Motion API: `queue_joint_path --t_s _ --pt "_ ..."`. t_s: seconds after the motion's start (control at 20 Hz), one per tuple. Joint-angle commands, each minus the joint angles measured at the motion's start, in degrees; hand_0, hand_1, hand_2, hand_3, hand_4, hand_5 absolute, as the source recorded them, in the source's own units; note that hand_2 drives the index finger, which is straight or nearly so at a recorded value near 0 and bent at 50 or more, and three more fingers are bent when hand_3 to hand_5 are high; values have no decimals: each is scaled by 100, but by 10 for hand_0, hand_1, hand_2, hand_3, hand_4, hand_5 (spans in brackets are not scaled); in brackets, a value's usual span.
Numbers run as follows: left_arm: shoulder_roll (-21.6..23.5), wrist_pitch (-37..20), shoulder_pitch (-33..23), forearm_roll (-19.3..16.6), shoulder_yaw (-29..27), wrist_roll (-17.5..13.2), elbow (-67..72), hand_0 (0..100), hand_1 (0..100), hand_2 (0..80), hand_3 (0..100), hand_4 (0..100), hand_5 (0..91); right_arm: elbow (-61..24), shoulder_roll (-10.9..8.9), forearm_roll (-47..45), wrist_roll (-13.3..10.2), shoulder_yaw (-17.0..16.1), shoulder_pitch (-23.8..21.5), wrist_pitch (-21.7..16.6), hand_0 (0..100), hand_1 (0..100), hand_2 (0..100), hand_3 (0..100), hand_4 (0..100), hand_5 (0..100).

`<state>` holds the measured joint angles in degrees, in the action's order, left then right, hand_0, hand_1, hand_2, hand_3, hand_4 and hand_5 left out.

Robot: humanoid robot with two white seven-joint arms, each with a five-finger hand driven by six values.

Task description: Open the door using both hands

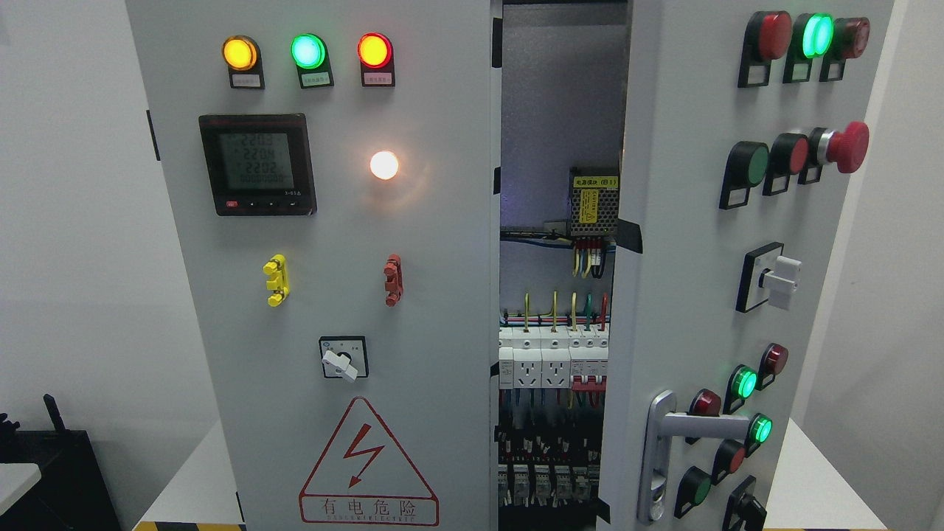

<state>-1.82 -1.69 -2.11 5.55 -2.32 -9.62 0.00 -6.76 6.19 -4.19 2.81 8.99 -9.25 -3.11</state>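
Right door (pixel 693 243): grey steel panel, swung outward and seen at an angle, leaving a gap at its left edge through which wiring and breakers show. Its face carries red and green indicator lamps, push-buttons, a red mushroom stop button, a white rotary switch, and a silver lever handle (pixel 667 450) low near the opening edge. No robot fingers appear in the head view, so no position relative to them can be given.
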Motion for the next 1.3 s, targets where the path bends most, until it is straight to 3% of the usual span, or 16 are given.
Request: queue_joint_path --t_s 0.0,0.5,0.65,0.9,1.05,1.25 --pt "-20 2 0 -1 4 -14 -167 0 0 0 0 41 0 -1 -30 -3 1 -2 55 -14 0 0 0 0 0 0" --pt "-20 -7 0 -18 4 -14 -193 0 0 0 0 41 0 -1 5 -12 1 -37 55 -23 0 0 0 0 0 0" --pt "-29 -7 -96 -36 -5 -14 -745 0 0 0 0 41 0 -1 13 -12 1 -37 55 -23 0 0 0 0 0 0" --pt "76 2 -1078 -54 92 -23 -2614 0 0 0 0 42 0 -1 13 -12 1 -37 55 -23 0 0 0 0 0 0" --pt "243 28 -1756 -10 451 -32 -3924 0 0 0 0 42 0 -1 22 -21 1 -37 55 -23 0 0 0 0 0 0" --pt "699 54 -2643 -1 575 -32 -5674 0 0 0 0 42 0 -1 22 -21 1 -29 55 -23 0 0 0 0 0 0"
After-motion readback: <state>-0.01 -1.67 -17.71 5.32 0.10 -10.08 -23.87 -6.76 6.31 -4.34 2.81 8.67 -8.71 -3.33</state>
